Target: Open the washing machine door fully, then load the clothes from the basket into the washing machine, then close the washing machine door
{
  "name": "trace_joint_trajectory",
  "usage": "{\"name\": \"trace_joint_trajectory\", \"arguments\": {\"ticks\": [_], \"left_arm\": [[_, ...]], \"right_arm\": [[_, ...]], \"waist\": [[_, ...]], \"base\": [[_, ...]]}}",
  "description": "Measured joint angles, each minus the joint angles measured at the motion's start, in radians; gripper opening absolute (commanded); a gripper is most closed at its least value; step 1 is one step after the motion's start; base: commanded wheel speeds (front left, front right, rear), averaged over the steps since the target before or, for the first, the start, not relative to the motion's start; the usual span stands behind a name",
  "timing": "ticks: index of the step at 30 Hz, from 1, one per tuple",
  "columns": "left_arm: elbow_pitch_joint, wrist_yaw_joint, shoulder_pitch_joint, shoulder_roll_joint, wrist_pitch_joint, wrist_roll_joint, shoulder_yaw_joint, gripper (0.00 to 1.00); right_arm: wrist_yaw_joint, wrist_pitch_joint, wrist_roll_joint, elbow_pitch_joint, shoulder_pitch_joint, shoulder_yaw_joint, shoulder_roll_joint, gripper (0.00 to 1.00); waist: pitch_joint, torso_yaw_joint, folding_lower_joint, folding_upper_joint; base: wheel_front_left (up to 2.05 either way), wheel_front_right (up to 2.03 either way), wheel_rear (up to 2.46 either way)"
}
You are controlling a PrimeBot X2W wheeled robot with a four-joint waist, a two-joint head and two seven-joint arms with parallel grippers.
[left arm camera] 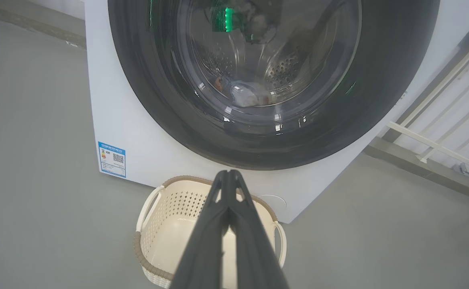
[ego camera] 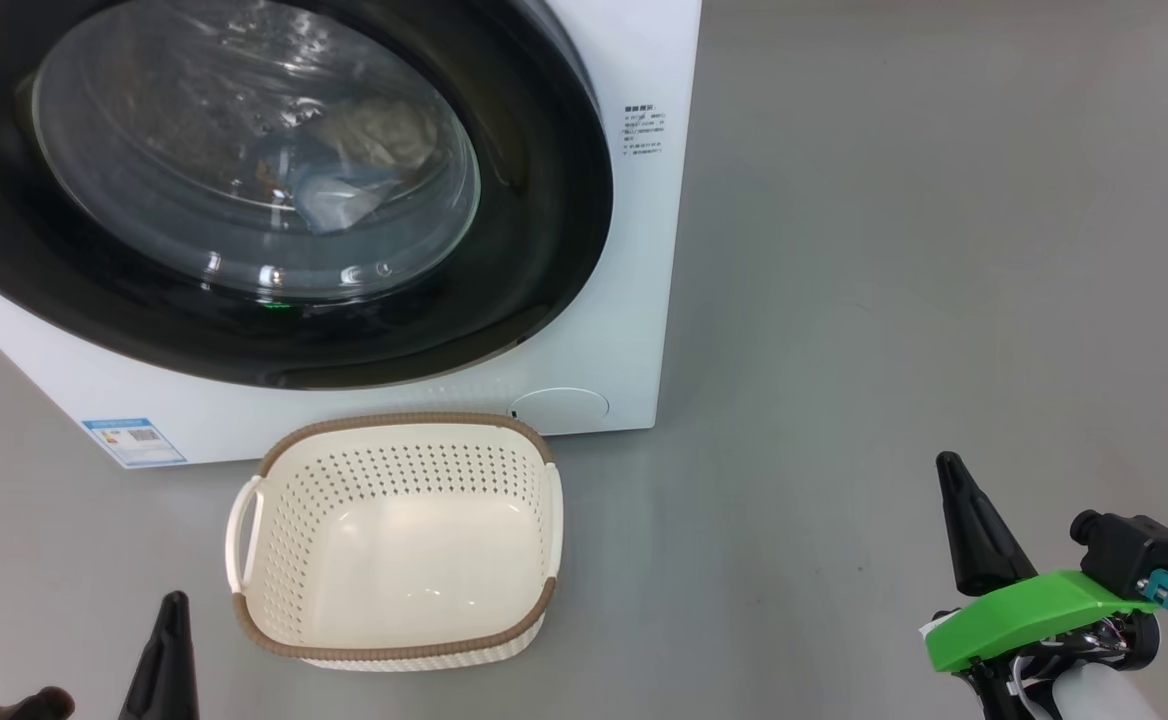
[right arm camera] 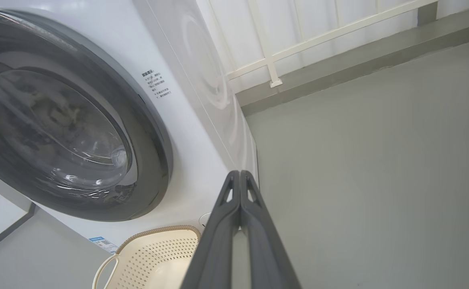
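Note:
The washing machine (ego camera: 634,330) stands in front of me with its door (ego camera: 534,300) shut flat against the front. Through the glass, light-blue and cream clothes (ego camera: 344,195) lie in the drum; the left wrist view shows these clothes (left arm camera: 244,93) low behind the window. On the floor before the machine sits the basket (ego camera: 394,420) with nothing in it. My left gripper (ego camera: 172,600) is shut and holds nothing, just left of the basket. My right gripper (ego camera: 949,465) is also shut, far to the basket's right. In each wrist view the fingers (left arm camera: 228,173) (right arm camera: 239,173) meet at the tips.
A blue label (ego camera: 134,442) marks the machine's lower left corner. Open grey floor (ego camera: 894,250) stretches to the machine's right. A white railing (right arm camera: 270,60) and a low ledge run behind and beside the machine.

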Motion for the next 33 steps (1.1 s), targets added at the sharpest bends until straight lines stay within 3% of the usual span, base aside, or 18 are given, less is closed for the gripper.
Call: {"name": "trace_joint_trajectory", "arguments": {"ticks": [33], "left_arm": [[-0.002,0.000,-0.007,-0.039,0.100,-0.310,0.027,0.00]], "right_arm": [[0.000,0.091,0.344,-0.025,0.003,-0.060,0.010,0.00]], "waist": [[-0.027,0.006,-0.0002,0.0000]], "base": [[0.00,0.00,0.00]]}}
